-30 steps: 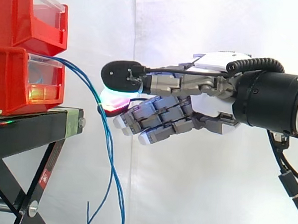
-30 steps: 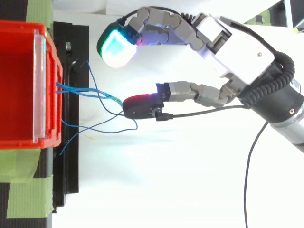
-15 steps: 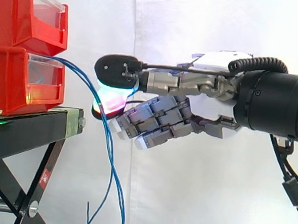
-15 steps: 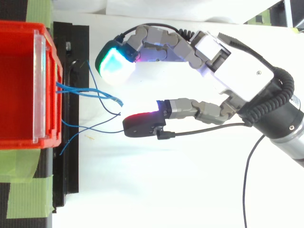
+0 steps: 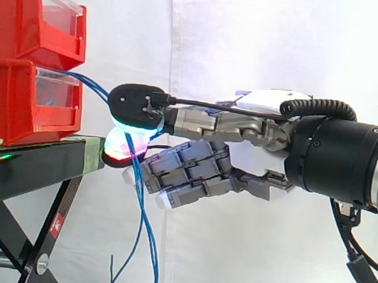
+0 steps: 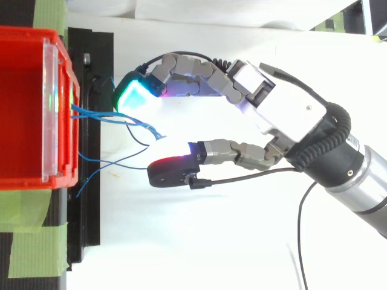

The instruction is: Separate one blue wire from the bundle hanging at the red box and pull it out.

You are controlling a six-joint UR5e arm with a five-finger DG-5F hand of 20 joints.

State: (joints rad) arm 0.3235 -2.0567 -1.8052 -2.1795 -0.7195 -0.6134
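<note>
Overall level: bright and even in both views; the white curtain reads close to pure white.
Source: probably diffuse and overhead, since the curled fingers are darker on their undersides.
Overexposure: the white surface in the top view is washed out.
Local glow: the pads of the hand shine cyan-green and red, tinting the clear front of the red bin green.
Reflections: small red and green glints on the black stand.

Looks like a robotics lab: white curtain backdrop, red bins on a taped black stand at nine o'clock.
</note>
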